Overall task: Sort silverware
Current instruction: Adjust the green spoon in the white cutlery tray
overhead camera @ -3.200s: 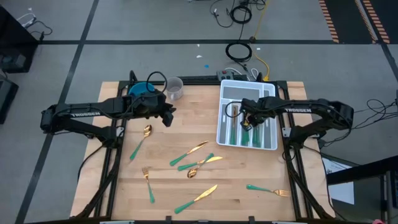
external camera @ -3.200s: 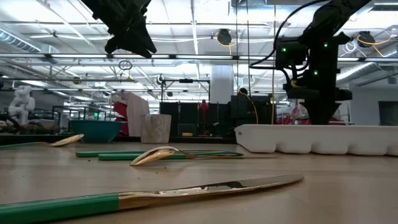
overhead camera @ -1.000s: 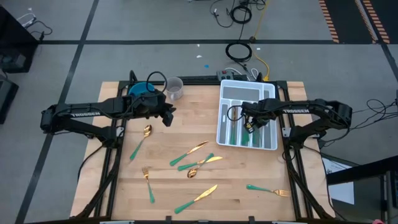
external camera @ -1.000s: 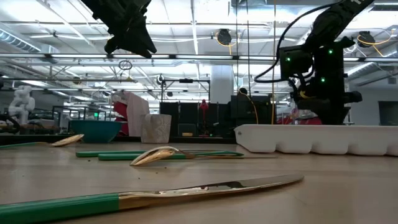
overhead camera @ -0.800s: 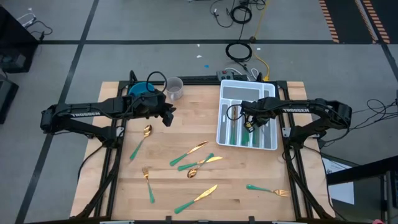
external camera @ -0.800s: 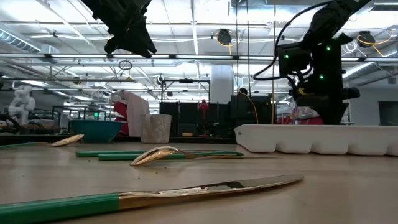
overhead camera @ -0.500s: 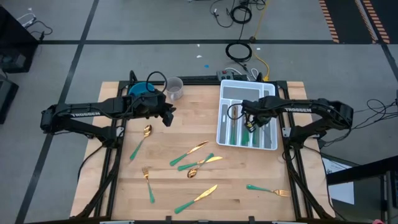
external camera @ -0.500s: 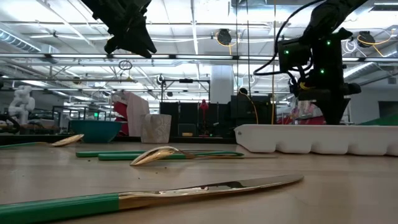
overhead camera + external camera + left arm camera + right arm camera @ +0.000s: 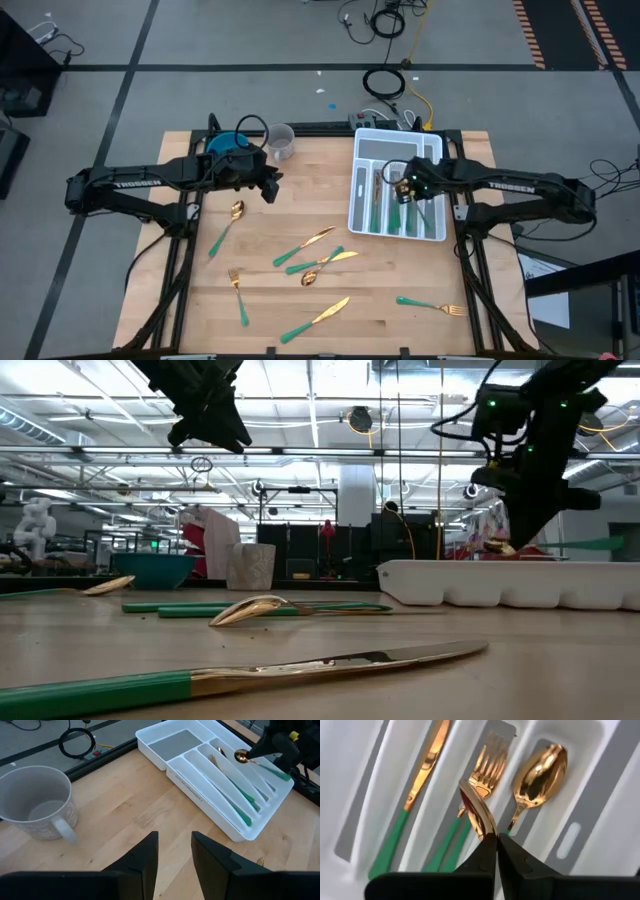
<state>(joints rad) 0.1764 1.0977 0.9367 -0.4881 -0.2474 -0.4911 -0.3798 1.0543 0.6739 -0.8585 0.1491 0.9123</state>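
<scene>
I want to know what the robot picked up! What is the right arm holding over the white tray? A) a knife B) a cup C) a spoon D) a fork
C. The right end effector is pinched shut on a spoon, its rounded gold bowl showing above the tray, where a knife, a fork and another spoon already lie.
</scene>
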